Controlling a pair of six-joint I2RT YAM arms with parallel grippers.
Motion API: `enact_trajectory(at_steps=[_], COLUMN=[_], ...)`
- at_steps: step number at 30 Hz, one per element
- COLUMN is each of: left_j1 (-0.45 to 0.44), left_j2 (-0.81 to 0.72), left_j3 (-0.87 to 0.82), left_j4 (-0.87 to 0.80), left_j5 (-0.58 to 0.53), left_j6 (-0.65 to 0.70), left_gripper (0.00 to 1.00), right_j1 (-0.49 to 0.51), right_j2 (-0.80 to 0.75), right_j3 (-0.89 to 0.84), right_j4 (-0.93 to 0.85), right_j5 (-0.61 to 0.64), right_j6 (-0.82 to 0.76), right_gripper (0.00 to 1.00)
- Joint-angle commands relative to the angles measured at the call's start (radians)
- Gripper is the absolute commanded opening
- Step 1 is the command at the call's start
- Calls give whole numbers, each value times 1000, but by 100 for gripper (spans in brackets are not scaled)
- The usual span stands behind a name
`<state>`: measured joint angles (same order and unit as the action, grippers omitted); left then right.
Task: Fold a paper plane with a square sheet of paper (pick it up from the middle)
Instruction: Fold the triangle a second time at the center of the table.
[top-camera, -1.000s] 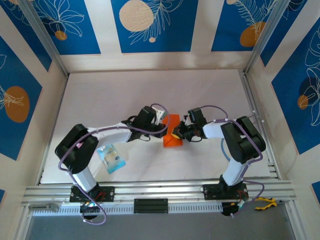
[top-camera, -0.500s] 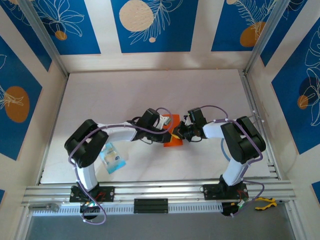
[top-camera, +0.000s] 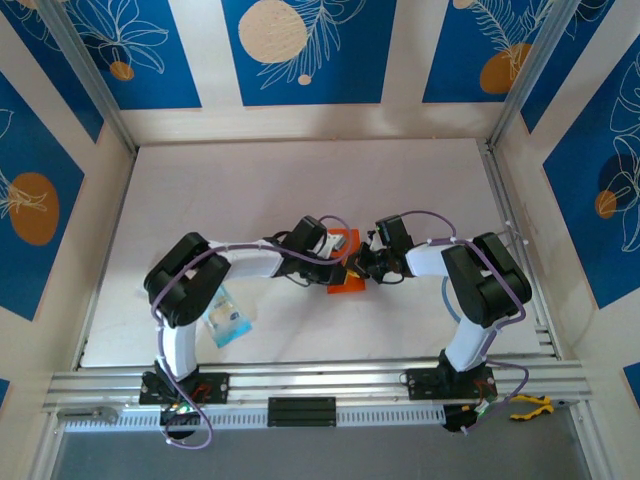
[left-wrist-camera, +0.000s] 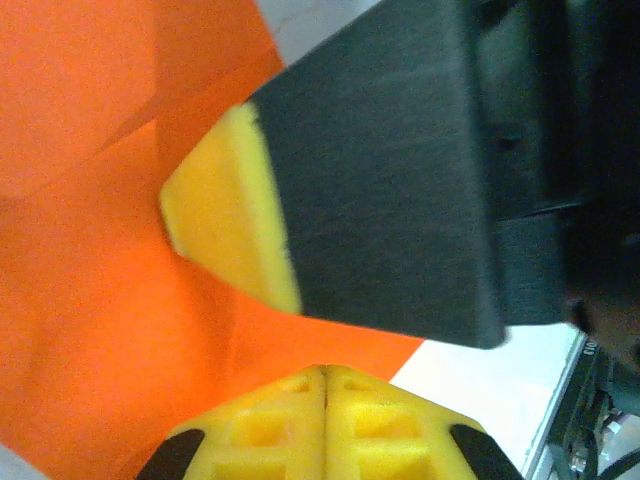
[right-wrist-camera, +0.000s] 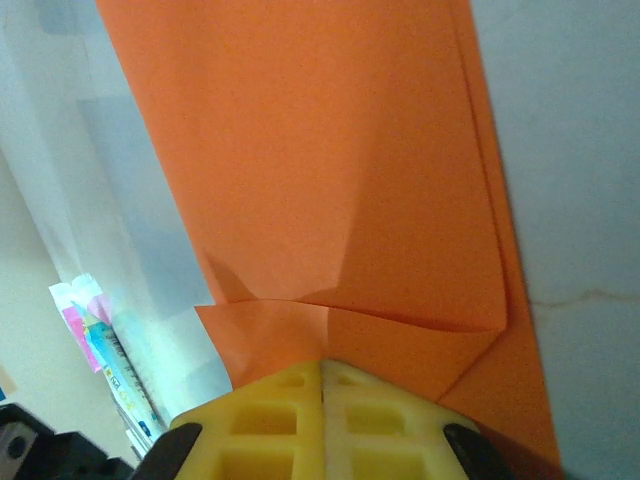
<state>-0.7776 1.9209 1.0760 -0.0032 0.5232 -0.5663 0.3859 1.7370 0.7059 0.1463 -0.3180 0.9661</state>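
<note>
The left pincer and the right pincer are both shut tight, and they meet close together near the middle of the white table. On the near left, beside the left arm, lies a small blue packet. Next comes the left pincer, its two yellow fingers pressed together and its tip down on the orange paper. I cannot tell if it pinches the paper or only pushes on it. The paper lies flat between the two pincers, already folded, with creases and one layer over another. On the right, the right pincer has its tip on the paper's edge, where a folded flap runs under its fingers.
</note>
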Motion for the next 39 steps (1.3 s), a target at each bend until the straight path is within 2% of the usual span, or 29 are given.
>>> enact_trajectory(at_steps=[1, 19, 35, 39], left_j1=[-10, -8, -8, -8], left_j2=[22, 9, -67, -91], left_j3=[23, -12, -163, -181], left_j4=[-47, -97, 46, 15], left_j5=[-14, -66, 46, 33], left_j6=[30, 80, -75, -81], left_gripper=[7, 7, 10, 10], right_j1=[-10, -15, -19, -19], right_j2=[0, 13, 12, 11], right_j3=[-15, -19, -19, -20], right_j4=[-103, -110, -123, -123], right_j5=[56, 54, 62, 62], right_j6=[-20, -32, -41, -42], right_gripper=[0, 0, 0, 0])
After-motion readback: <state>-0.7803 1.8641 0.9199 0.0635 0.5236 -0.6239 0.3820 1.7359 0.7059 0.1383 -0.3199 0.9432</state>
